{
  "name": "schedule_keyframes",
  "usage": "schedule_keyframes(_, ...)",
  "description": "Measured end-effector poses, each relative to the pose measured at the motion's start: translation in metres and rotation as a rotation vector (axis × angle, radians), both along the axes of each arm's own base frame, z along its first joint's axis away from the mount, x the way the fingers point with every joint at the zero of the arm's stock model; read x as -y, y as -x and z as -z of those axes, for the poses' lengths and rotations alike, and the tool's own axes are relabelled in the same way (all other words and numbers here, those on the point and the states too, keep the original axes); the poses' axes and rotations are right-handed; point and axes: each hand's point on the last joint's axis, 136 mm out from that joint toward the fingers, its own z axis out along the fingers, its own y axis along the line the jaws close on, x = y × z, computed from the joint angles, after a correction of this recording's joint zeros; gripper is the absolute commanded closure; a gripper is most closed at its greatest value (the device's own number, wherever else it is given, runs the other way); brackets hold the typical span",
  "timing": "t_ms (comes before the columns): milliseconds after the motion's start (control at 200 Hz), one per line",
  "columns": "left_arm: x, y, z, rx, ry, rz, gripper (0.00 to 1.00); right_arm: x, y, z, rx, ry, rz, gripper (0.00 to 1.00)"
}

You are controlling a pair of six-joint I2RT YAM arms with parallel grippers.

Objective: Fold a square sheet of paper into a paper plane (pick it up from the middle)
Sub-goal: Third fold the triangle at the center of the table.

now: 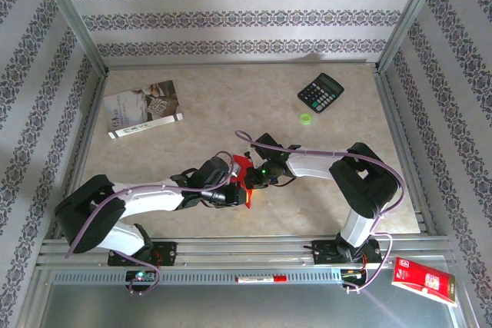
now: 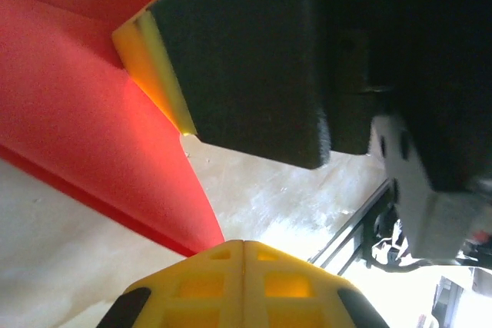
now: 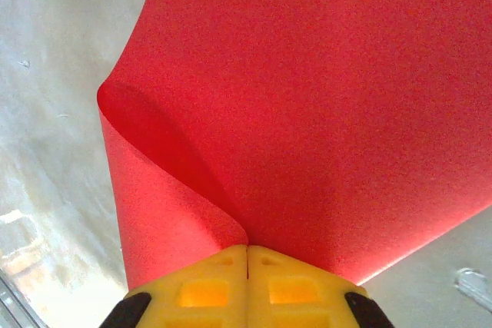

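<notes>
Your right claw [image 3: 247, 248] is clamped on the square sheet of paper [image 3: 307, 113], held curled above the middle of the bench [image 1: 231, 105]. Your left claw [image 2: 244, 245] is pressed together with the sheet's edge at its tips; whether it pinches the sheet, I cannot tell.

Left arm [image 1: 146, 203] and right arm [image 1: 315, 164] bent inward, wrists meeting, jaws closed

table [image 1: 231, 105]: beige marbled top, metal rails along its edges. far left: grey-white booklet [image 1: 144, 108], lying flat. far right: black calculator [image 1: 320, 92], small green ring [image 1: 306, 119] just beside it, nearer side.
</notes>
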Motion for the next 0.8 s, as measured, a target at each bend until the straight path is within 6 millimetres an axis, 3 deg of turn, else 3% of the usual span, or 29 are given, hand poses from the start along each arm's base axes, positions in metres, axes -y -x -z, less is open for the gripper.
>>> schedule_keyframes(390,0.005,-0.001,0.02,-0.023,-0.022,0.003,1.0,0.0,0.0,0.0,0.0,0.0,0.0,0.95)
schedule_keyframes(799,0.003,0.001,0.028,-0.031,-0.042,0.011,1.0,0.0,0.0,0.0,0.0,0.0,0.0,0.95)
